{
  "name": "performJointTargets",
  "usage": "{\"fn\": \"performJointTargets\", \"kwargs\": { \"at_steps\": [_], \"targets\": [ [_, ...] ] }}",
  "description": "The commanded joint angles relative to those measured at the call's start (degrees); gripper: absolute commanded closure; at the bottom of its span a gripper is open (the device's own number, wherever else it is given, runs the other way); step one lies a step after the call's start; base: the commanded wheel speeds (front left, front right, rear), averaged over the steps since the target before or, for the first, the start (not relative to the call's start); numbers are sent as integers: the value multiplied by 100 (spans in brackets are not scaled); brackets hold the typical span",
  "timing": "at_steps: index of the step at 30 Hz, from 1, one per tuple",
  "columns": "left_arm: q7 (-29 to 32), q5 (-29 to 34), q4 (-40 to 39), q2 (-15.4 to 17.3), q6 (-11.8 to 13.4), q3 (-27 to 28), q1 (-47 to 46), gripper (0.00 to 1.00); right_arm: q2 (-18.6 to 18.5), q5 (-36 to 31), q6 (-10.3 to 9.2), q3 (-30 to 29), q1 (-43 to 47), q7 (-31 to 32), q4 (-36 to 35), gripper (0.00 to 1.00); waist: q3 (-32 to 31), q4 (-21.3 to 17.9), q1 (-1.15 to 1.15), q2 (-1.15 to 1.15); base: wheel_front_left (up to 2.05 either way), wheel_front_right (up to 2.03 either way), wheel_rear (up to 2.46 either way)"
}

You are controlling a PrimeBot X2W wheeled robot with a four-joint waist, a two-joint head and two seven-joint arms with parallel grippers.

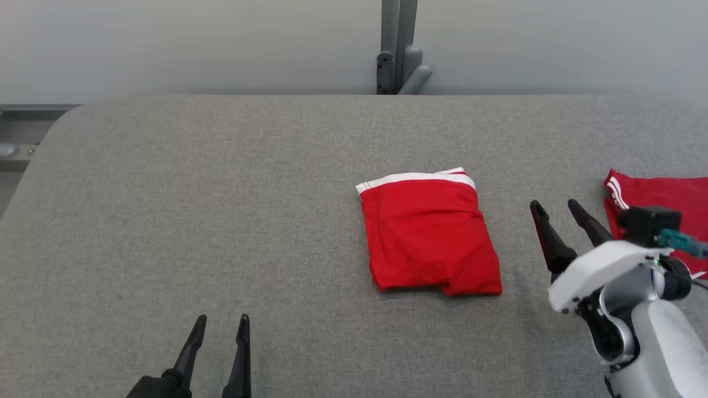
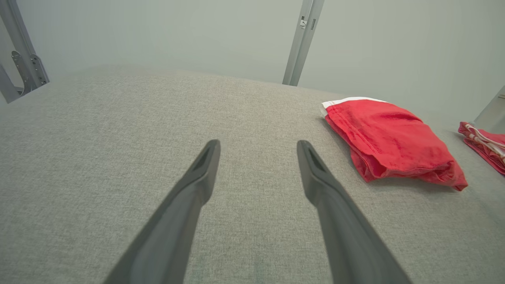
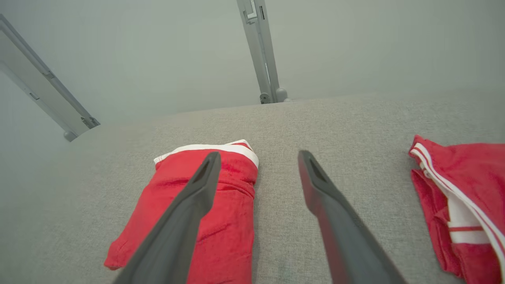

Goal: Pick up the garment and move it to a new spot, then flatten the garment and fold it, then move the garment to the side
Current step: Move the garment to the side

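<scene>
Low at the near edge of the grey fabric-covered table (image 1: 221, 182), the left gripper (image 1: 223, 319) has its two dark fingers spread and empty, well apart from the folded red garment (image 1: 430, 235), which lies close to the middle of the table with its white band (image 1: 415, 179) toward the far edge. Just to the garment's right, the right gripper (image 1: 554, 204) is likewise spread and holds nothing; its tips are well clear of the cloth of the table. The fold looks done, so the move to the side seems to be what is left. The main risk is a pinch that catches the top layer alone: the bundle would fall open as it lifts. Dragging it across the rough table covering could also pull the loose, puckered near edge out of the fold. A second red garment (image 1: 658, 193) with white stripes lies at the right edge, beyond the right gripper, so a reach that strays could seize the wrong piece, and a drop there would land on it. A metal post (image 1: 398, 44) behind the far edge is out of the way.
</scene>
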Motion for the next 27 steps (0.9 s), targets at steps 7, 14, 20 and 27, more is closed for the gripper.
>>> {"fn": "performJointTargets", "kwargs": {
  "at_steps": [7,14,20,27],
  "targets": [
    [-12,-39,92,6,-43,-95,-458,0,107,213,-1,245,-1204,1597,858,0,541,216,0,0,0,0,0],
    [-12,-118,102,6,-46,-167,-640,0,213,219,0,79,-1661,1818,1722,0,731,422,0,0,0,0,0],
    [-11,-78,135,6,-54,-181,-690,0,264,397,0,26,-1904,1807,2507,0,795,521,0,0,0,0,0],
    [-11,-97,133,7,-53,-164,-737,0,220,999,0,199,-2074,1642,2768,100,812,494,0,0,0,0,0]
  ]
}}
